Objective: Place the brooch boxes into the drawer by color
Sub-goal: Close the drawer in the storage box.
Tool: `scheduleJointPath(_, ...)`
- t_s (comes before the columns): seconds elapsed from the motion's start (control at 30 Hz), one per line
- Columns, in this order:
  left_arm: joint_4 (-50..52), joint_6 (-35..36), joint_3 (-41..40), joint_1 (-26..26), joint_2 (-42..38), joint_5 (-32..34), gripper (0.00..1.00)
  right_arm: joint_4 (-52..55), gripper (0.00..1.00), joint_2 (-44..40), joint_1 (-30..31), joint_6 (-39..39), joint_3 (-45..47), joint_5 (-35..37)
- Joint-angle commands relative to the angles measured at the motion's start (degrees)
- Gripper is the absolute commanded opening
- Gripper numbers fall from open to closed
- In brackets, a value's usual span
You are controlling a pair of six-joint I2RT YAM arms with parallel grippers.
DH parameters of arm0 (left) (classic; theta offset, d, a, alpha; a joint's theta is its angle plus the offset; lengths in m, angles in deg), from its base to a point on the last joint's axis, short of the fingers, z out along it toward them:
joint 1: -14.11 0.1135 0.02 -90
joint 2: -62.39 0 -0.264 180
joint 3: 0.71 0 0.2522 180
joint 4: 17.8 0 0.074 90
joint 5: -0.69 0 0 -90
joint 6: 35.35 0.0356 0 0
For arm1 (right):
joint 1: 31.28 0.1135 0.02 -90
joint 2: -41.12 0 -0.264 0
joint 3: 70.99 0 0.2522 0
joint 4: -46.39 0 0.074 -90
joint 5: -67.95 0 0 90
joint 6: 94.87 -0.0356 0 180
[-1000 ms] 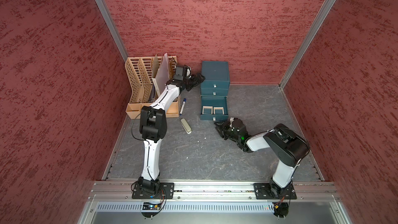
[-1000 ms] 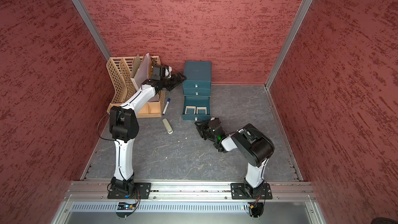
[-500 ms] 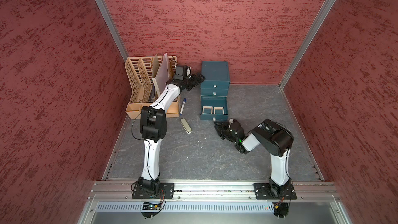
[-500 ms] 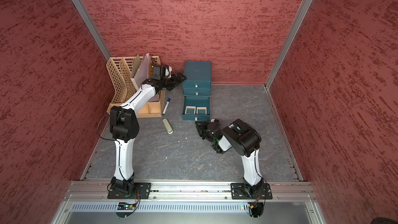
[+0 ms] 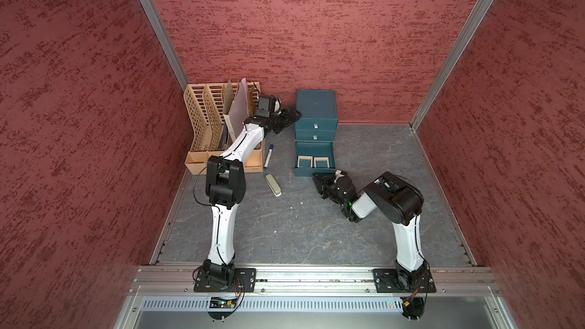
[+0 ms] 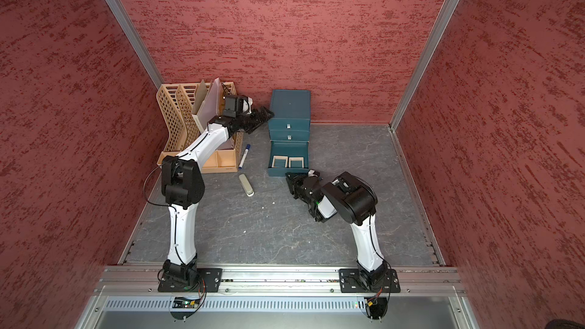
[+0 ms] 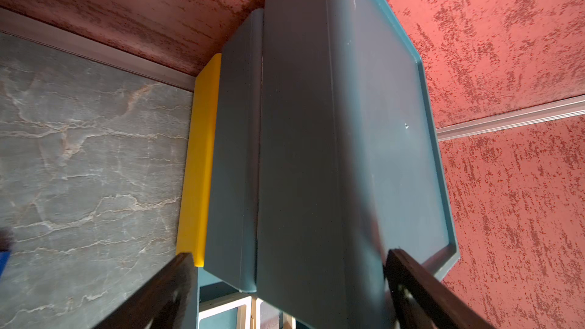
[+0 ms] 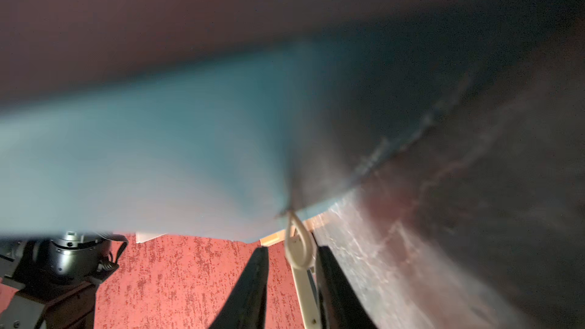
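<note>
The teal cabinet (image 5: 316, 106) has its bottom drawer (image 5: 314, 172) pulled out, and two tan brooch boxes (image 5: 304, 162) (image 5: 321, 162) lie flat in it, side by side, in both top views. My right gripper (image 5: 316, 178) (image 8: 291, 248) is low at the drawer's front. Its jaws stand narrow around the drawer's small pale pull loop. That loop lies against one finger, with a gap to the other. My left gripper (image 5: 292, 115) (image 7: 289, 253) stands wide open at the cabinet's upper left corner, holding nothing.
A tan file rack (image 5: 215, 128) with sheets stands left of the cabinet. A blue-capped marker (image 5: 268, 155) and a beige eraser-like block (image 5: 273, 185) lie on the grey floor. A yellow strip (image 7: 202, 153) runs along the cabinet's base. Red walls close in on three sides.
The right arm's elbow has swung left while its gripper stayed at the drawer front, and its jaws have narrowed. The left arm has not moved.
</note>
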Motion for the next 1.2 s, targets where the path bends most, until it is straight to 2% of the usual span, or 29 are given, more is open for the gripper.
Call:
scheduleJointPath(0.0, 4.07, 1.41, 0.65, -0.26, 1.98, 0.97, 0.98, -0.71, 0.25, 1.15, -0.54, -1.14, -0.97, 1.56)
scheduleJointPath(0.23, 4.15, 1.31, 0.99, -0.27, 1.95, 0.88, 0.98, 0.53, 0.17, 1.5, -1.02, -1.65, -1.38, 1.72)
scheduleJointPath(0.5, 4.34, 1.41, 1.09, -0.27, 1.76, 0.88, 0.98, 1.72, 0.0, 1.25, -1.51, -1.38, -2.21, 1.75)
scheduleJointPath(1.17, 4.33, 1.05, 0.9, -0.44, 1.63, 0.97, 0.98, 7.9, 0.0, 1.1, -3.82, 0.08, -9.41, 1.31)
